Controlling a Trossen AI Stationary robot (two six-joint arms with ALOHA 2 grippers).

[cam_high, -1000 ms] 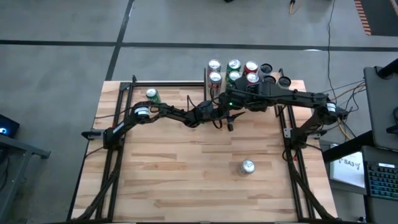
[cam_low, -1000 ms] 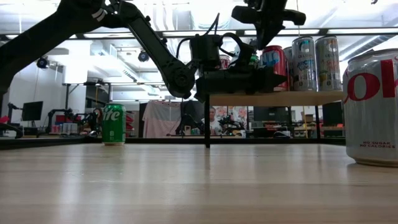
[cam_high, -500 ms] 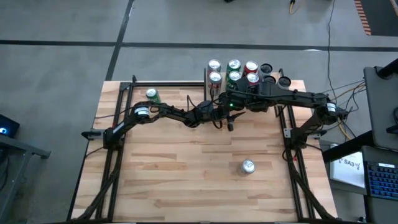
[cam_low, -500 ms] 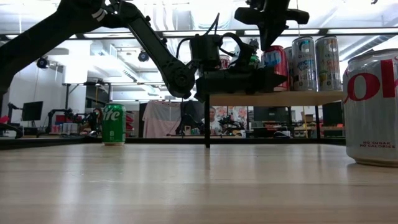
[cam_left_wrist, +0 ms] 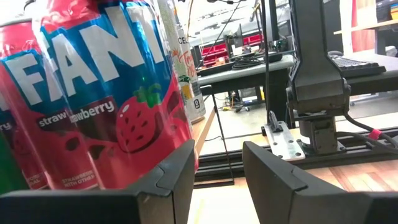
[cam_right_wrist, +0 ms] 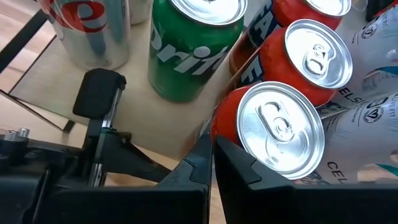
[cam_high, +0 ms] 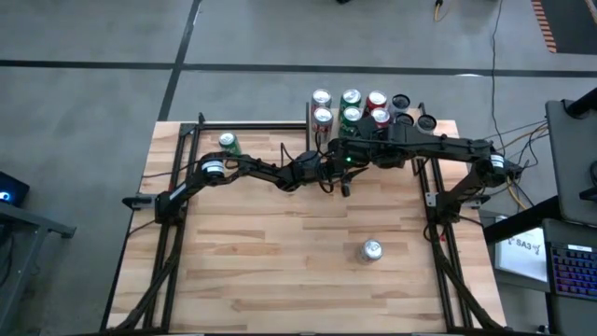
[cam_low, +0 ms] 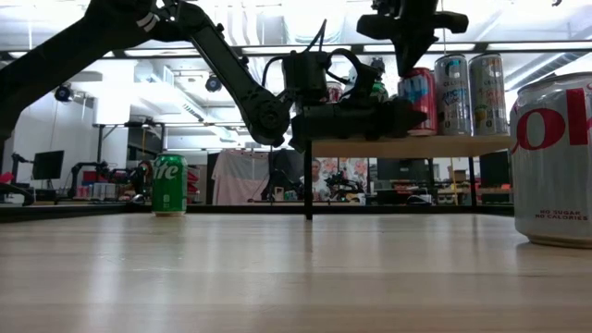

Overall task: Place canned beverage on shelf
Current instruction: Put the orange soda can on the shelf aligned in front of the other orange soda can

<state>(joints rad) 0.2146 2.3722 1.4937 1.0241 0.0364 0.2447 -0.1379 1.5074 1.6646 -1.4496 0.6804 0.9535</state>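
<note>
Butcher-block tabletop [cam_high: 280, 261] fills the high view, and the shelf [cam_low: 444, 145] stands at its far edge, already crowded with cans. Over the last second the strawberry Fanta can [cam_low: 418, 100] has slid a little deeper onto the shelf, away from its front edge, and the right gripper [cam_low: 412, 55], fingers pressed shut, has travelled with it just above the can's top. That reads as a nudge inward: the can stands upright on the board, so the placing looks nearly done.

At the shelf's front edge waits the left gripper [cam_left_wrist: 217, 155], its fingers a narrow gap apart and holding nothing, with the Fanta can just beyond them.

Tall white cans [cam_low: 453, 81] stand to the right of the Fanta can on the shelf, and a green Sprite can [cam_right_wrist: 193, 43] stands beside it, so little room remains. Off the shelf, a second Sprite can [cam_low: 169, 185] and a Diet Coke can [cam_high: 371, 249] stand on the table, well apart.
</note>
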